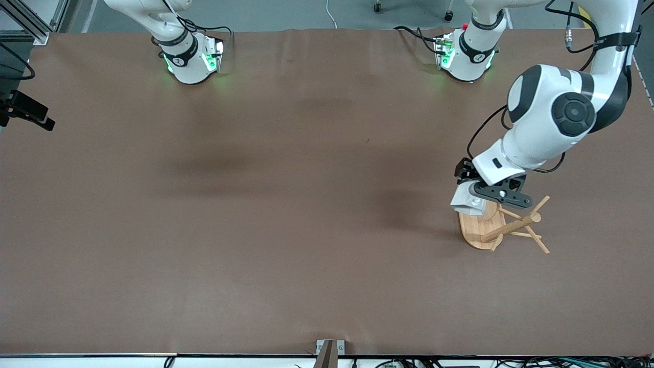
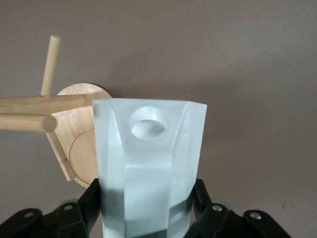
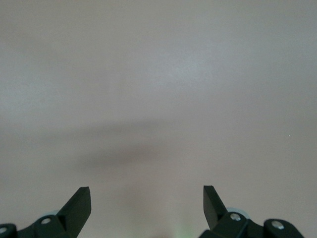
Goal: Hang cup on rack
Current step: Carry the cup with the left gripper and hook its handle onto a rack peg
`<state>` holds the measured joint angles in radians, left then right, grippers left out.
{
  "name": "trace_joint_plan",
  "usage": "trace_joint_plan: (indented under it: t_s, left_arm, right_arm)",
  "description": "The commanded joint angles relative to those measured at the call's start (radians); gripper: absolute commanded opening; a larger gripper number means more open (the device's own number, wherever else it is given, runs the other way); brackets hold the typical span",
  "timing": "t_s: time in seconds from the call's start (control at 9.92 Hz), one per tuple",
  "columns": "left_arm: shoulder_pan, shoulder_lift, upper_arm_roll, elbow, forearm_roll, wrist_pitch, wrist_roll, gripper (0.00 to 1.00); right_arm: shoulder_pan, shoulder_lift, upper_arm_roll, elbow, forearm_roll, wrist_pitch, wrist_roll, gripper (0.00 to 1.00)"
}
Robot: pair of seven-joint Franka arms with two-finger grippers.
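Note:
The white faceted cup (image 1: 466,201) is held in my left gripper (image 1: 476,197), up in the air over the oval base of the bamboo rack (image 1: 477,232) at the left arm's end of the table. In the left wrist view the cup (image 2: 148,163) fills the middle, its handle with the round hole (image 2: 147,123) facing away from the fingers (image 2: 81,208) clamped on its sides. The rack's base (image 2: 79,148), post (image 2: 44,104) and a thin peg (image 2: 50,62) lie just beside the cup. My right gripper (image 3: 147,198) is open and empty over bare table.
The brown table (image 1: 286,204) stretches wide toward the right arm's end. The rack's pegs (image 1: 539,207) stick out to the side of the left gripper. Both arm bases (image 1: 189,56) stand at the table's edge farthest from the front camera.

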<state>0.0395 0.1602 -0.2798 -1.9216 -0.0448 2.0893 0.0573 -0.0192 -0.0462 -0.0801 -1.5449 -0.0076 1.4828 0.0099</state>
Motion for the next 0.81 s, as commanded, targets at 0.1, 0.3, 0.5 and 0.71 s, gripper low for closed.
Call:
trace_joint_plan:
  t_s: [0.1, 0.3, 0.5, 0.71]
  left_arm:
    - [0.002, 0.01, 0.014, -0.028, -0.04, 0.046, 0.01, 0.01]
    - [0.002, 0.025, 0.036, -0.01, -0.038, 0.049, 0.013, 0.01]
    - [0.002, 0.056, 0.05, 0.009, -0.04, 0.058, 0.016, 0.01]
    - [0.0, 0.07, 0.057, 0.021, -0.036, 0.064, 0.06, 0.01]
  right_arm:
    - [-0.005, 0.006, 0.006, 0.037, -0.02, -0.035, -0.004, 1.0]
    - [-0.008, 0.006, 0.006, 0.039, -0.018, -0.035, -0.008, 1.0]
    - [-0.015, 0.008, 0.006, 0.039, -0.011, -0.044, -0.01, 1.0]
    - [-0.016, 0.009, 0.003, 0.035, -0.005, -0.045, -0.008, 1.0]
